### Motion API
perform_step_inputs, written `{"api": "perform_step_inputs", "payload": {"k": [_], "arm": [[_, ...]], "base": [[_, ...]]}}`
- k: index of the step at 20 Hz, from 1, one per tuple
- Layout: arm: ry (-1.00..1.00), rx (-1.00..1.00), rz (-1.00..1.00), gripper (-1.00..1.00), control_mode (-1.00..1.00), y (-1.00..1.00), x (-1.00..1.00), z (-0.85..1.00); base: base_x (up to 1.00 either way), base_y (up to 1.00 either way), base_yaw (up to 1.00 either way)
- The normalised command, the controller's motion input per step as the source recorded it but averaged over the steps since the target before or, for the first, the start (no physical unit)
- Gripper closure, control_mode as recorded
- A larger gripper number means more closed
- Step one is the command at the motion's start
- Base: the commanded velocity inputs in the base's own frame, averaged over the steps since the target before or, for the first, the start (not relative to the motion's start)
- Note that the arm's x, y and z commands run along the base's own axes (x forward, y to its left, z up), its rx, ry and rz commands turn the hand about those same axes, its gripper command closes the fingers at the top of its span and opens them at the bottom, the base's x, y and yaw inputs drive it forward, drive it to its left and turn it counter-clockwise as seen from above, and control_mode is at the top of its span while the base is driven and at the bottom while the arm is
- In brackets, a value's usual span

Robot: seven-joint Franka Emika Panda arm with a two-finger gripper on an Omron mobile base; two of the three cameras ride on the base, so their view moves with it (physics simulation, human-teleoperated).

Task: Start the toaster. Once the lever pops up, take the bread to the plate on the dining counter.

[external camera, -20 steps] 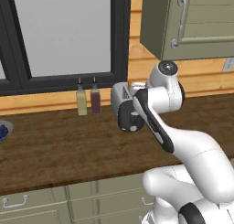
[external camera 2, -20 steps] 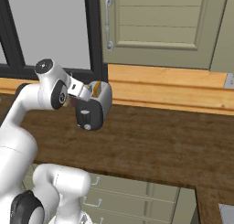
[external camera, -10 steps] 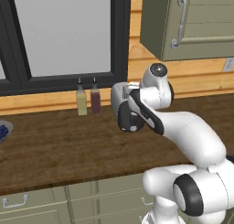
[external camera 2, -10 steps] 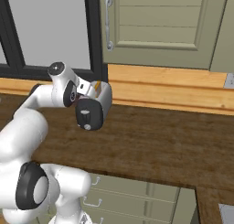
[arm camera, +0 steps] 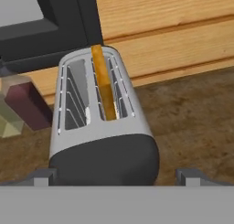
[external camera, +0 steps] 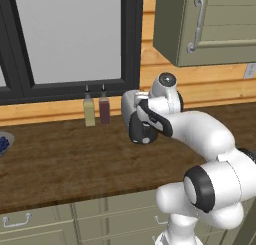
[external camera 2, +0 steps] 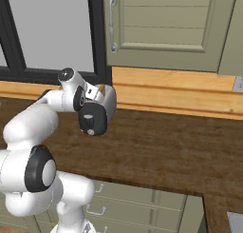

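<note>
Left base view: no brand, label or readable writing was seen on any item. The white arm rose from the lower right, folded at the elbow and was reached forward and left over the dark wood-grain counter (external camera: 55,159). The hand was held close over the toaster (external camera: 135,131), whose black end face was seen just below and left of the wrist; most of the silver body was hidden by the arm. Two slim bottles, one pale (external camera: 89,111) and one dark red (external camera: 104,110), were stood upright just left of the toaster against the wall. A grey bowl (external camera: 4,144) of dark blue berries was cut by the left edge.

Right base view: no writing was legible. The arm was bent from the lower left, with the wrist brought down at the left side of the toaster (external camera 2: 97,113). A tan corner of the bread (external camera 2: 100,89) was seen projecting from the top of the toaster. A cabinet door (external camera 2: 161,25) with a metal handle was hung above.

Hand view: no markings were found on the toaster (arm camera: 103,141). The bread (arm camera: 103,88) was seated upright in the right-hand slot; the left slot was seen with only its wire guides. The gripper (arm camera: 116,177) was spread fully wide, its two finger tips (arm camera: 192,176) placed either side of the black end face, with nothing held.
</note>
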Motion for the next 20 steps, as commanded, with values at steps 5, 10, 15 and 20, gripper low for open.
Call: {"api": "perform_step_inputs", "payload": {"k": [5, 10, 15, 20], "arm": [[0.00, -0.01, 0.00, -1.00, -1.00, 0.00, 0.37, -0.13], [0.00, -0.01, 0.00, -1.00, -1.00, -0.02, 0.53, -0.12], [0.00, 0.00, 0.00, -1.00, -1.00, -0.05, 0.48, -0.14], [0.00, 0.00, 0.00, -1.00, -1.00, 0.00, 0.48, -0.23]], "base": [[0.00, 0.00, 0.00], [0.00, 0.00, 0.00], [0.00, 0.00, 0.00], [0.00, 0.00, 0.00]]}}
